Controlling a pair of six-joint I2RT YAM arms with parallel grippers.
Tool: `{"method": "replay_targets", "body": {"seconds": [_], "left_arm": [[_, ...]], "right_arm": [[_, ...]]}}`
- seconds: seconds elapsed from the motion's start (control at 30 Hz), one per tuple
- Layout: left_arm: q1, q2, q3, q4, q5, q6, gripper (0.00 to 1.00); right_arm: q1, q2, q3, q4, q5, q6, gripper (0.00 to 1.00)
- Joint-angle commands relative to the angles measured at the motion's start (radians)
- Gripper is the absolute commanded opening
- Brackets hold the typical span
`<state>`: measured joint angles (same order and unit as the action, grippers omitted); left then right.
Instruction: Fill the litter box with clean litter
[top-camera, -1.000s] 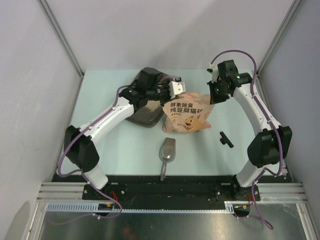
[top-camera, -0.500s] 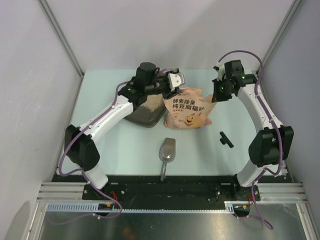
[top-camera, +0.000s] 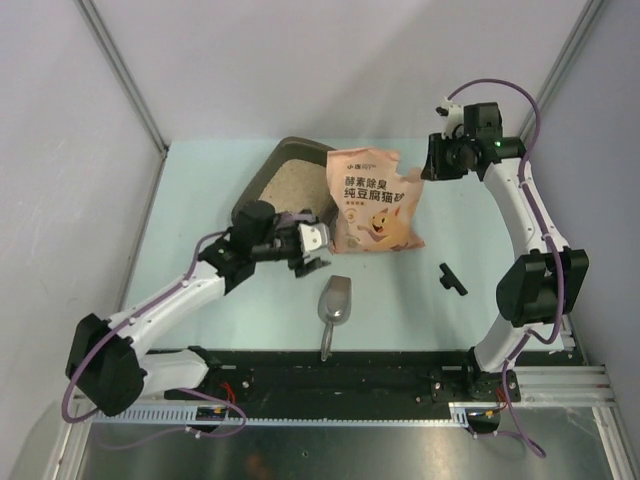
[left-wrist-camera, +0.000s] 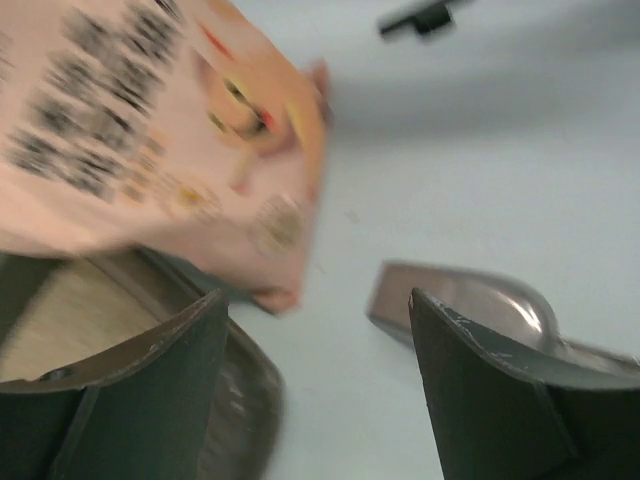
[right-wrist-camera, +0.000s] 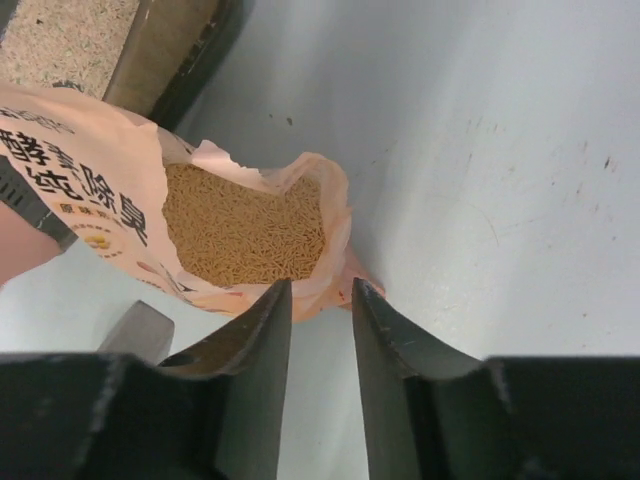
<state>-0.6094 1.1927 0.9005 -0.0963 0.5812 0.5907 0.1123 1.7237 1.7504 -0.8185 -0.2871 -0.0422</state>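
Observation:
The dark litter box (top-camera: 262, 185) lies at the back left, with pale clean litter (top-camera: 292, 180) spread inside it. A pink cat-print bag (top-camera: 372, 200) leans over its right end, touched by neither gripper. My left gripper (top-camera: 318, 248) hovers open near the box's front corner, with bare table between its fingers (left-wrist-camera: 470, 380). The left wrist view shows the bag (left-wrist-camera: 150, 130), the box rim (left-wrist-camera: 240, 400) and a scoop (left-wrist-camera: 470, 300). My right gripper (right-wrist-camera: 320, 285) stands narrowly open just right of the bag's torn mouth (right-wrist-camera: 335, 215), where tan litter (right-wrist-camera: 245, 225) shows.
A grey metal scoop (top-camera: 336, 300) lies in front of the bag, handle toward the near edge. A small black part (top-camera: 452, 278) sits on the table at the right. Grey walls close in the back and both sides.
Both grippers have opened and let go of the bag. The left arm has drawn back toward the near left, uncovering the litter box. The right gripper has lifted away toward the back right.

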Motion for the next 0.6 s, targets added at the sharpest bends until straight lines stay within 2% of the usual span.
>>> {"method": "replay_targets", "body": {"seconds": [0.0,0.07,0.2,0.3,0.43,0.57], "left_arm": [[-0.024,0.014,-0.087,-0.016,0.023,0.066,0.79],[-0.045,0.021,-0.120,-0.013,0.028,0.005,0.82],[-0.082,0.028,-0.147,-0.013,0.019,-0.195,0.97],[-0.118,0.053,-0.173,-0.002,-0.030,-0.368,0.99],[-0.206,0.143,-0.158,-0.014,-0.164,-0.584,1.00],[-0.302,0.191,-0.152,-0.069,-0.363,-0.719,1.00]], "right_arm": [[-0.002,-0.018,0.047,0.036,-0.032,-0.024,0.39],[-0.003,-0.019,0.067,0.033,-0.034,-0.033,0.48],[-0.016,-0.050,0.095,0.039,-0.018,-0.039,0.62],[-0.019,-0.096,0.087,0.048,0.005,-0.060,0.71],[-0.019,-0.167,0.037,0.055,0.063,-0.097,0.84],[-0.022,-0.223,-0.049,0.061,0.100,-0.114,0.88]]}}
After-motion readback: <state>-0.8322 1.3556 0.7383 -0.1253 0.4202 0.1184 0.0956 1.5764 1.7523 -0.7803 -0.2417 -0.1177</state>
